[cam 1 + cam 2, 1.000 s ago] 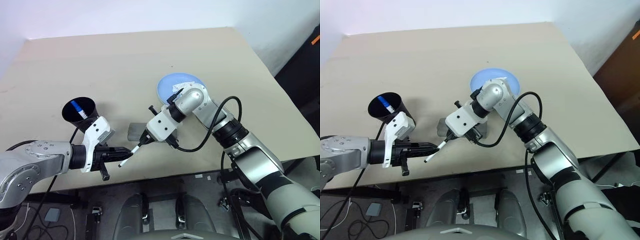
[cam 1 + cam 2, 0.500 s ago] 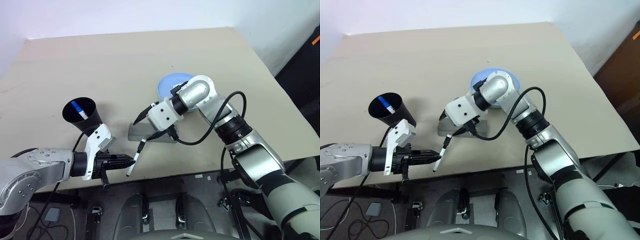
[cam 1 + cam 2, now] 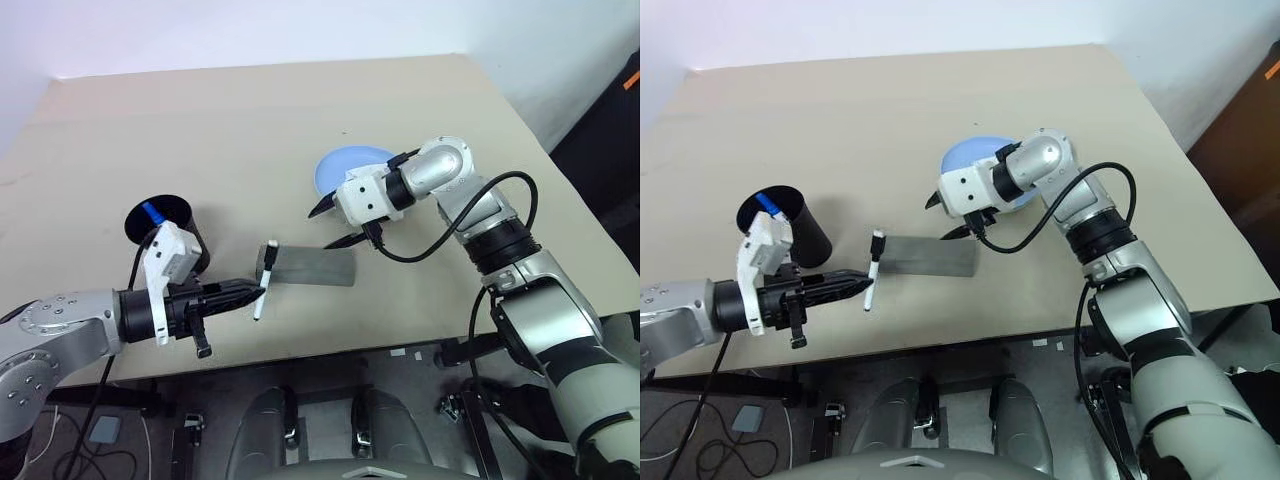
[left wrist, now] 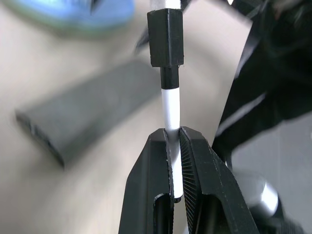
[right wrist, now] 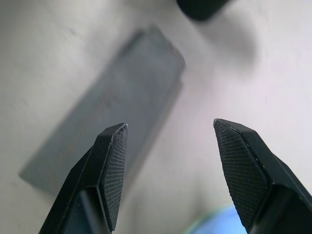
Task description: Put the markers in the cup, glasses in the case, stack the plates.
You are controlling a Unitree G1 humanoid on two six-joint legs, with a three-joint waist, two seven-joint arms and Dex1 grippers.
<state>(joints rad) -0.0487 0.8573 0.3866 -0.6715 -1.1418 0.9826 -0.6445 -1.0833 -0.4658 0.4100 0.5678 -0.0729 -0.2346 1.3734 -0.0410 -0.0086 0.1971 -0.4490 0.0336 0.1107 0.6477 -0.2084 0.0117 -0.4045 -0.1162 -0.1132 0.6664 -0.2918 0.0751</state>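
My left gripper (image 3: 247, 291) is shut on a white marker with a black cap (image 3: 261, 291), held just above the table near the case's left end; the black cap (image 4: 165, 38) points away from the fingers (image 4: 152, 185). The black cup (image 3: 165, 226) stands behind that gripper with a blue-capped marker (image 3: 150, 212) inside. The flat grey case (image 3: 310, 266) lies closed at the table's front middle. My right gripper (image 3: 330, 225) hangs open and empty above the case's right end, in front of a light blue plate (image 3: 345, 168). The glasses are out of view.
The beige table (image 3: 250, 120) stretches wide behind the cup and plate. Its front edge (image 3: 330, 340) runs close below the case and my left gripper. A cable loops off the right forearm (image 3: 470, 215).
The right gripper let go of the black-capped marker, opened, and drew back to the right toward the plate, uncovering the case. The left gripper kept the marker and rose slightly.
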